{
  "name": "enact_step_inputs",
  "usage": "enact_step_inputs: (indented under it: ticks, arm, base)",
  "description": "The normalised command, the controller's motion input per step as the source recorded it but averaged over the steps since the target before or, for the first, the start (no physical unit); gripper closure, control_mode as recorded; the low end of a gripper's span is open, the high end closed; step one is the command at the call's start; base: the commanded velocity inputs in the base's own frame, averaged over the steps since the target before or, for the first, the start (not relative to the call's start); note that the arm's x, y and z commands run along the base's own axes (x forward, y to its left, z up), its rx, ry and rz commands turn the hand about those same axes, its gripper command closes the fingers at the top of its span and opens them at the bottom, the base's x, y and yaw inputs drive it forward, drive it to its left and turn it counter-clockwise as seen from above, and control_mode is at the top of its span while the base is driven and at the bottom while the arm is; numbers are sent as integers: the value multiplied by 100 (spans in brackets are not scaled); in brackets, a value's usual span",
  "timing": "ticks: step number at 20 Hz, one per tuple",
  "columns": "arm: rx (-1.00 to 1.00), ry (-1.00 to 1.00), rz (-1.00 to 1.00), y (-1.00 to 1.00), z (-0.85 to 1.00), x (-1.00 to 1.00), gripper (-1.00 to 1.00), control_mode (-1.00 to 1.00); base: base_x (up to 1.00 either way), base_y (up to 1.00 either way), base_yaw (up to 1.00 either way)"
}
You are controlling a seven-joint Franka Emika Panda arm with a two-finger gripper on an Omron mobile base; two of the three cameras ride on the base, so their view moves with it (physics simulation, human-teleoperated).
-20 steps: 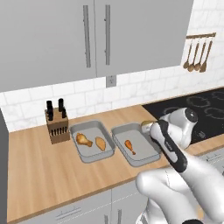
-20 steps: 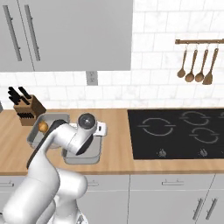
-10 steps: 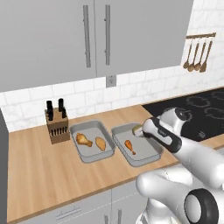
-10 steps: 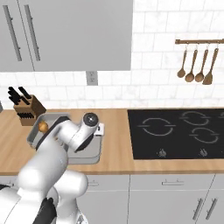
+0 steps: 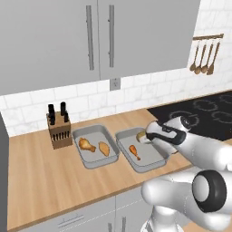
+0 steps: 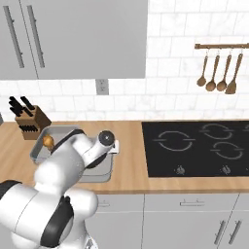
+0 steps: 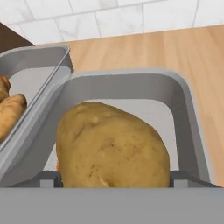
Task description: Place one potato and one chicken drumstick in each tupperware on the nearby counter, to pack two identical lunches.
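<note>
The potato (image 7: pixel 113 146) is sitting right at the gripper (image 5: pixel 144 136), jaws standing wide and apparently pinching it across its width, hanging over the far end of the right tray (image 5: pixel 156 162). That tray is only holding a drumstick (image 5: pixel 134 150) so far, while the left tray (image 5: pixel 92 162) is already carrying its drumstick and potato, so this looks like the last piece going in.

What's worrying me: the potato is hovering close to the tray's end rim, not over the middle. If the gripper is letting go here, I'm guessing it could be clipping the rim and rolling out onto the surface (image 5: pixel 54 181), maybe toward the cooktop (image 5: pixel 204 113). It's round and smooth-looking, so it's probably not staying where it lands. Coming down too hard could also be shoving the tray sideways into its neighbour, since the two are sitting just beside each other.
</note>
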Motion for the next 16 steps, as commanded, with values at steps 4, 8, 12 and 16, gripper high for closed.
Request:
enact_step_inputs:
  ticks: [4,8,12,16]
  arm:
    - [0,-3,1,22,-48,21,100,-100]
    - [0,0,0,13,-36,23,-100,-100]
    - [0,-9,0,0,28,-10,-100,-100]
    - [0,-18,0,0,86,-20,-100,-100]
  base:
    - [0,0,0]
    - [0,0,0]
    - [0,0,0]
    - [0,0,0]
